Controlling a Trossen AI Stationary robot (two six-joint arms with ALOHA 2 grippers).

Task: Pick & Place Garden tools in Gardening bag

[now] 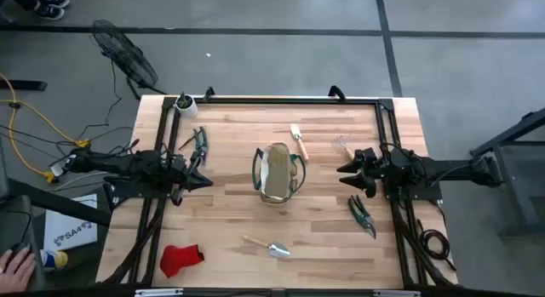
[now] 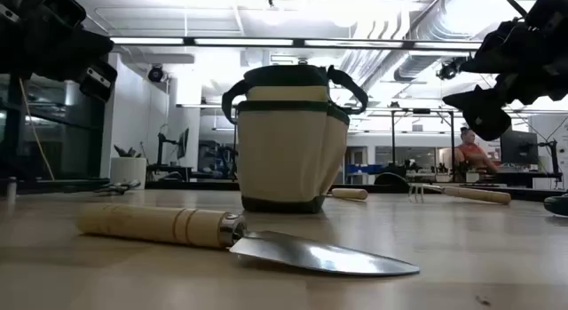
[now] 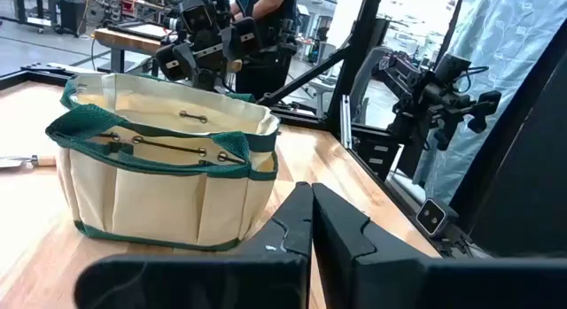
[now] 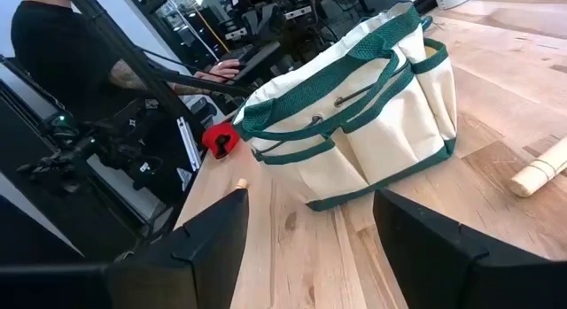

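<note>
The bag (image 1: pixel 278 173) stands upright in the middle of the worktop (image 1: pixel 230 212), its mouth open and no tool visible inside. It is soft canvas and likely to sag or tip if nudged, so tools should drop in from above, clear of the loop handles.

The tools lie scattered around it. A trowel (image 1: pixel 267 245) rests near the front edge; its blade looks smooth and slippery, so the round wooden handle is the better hold. A wood-handled trowel (image 1: pixel 298 141) lies just behind the bag towards the back edge. One pair of shears (image 1: pixel 197 141) lies towards the back-left corner and another (image 1: pixel 362 214) towards the right edge; both look stiff and fairly heavy, best pinched across the green handles. A pale wiry tool (image 1: pixel 342 145) lies near the right gripper and looks light and springy. The red glove (image 1: pixel 180 259) at the front-left corner is limp and can be pinched anywhere.

The left gripper (image 1: pixel 197 179) hovers left of the bag, fingers pressed together, holding nothing. The right gripper (image 1: pixel 352 178) hovers right of the bag, fingers partly open, empty.
</note>
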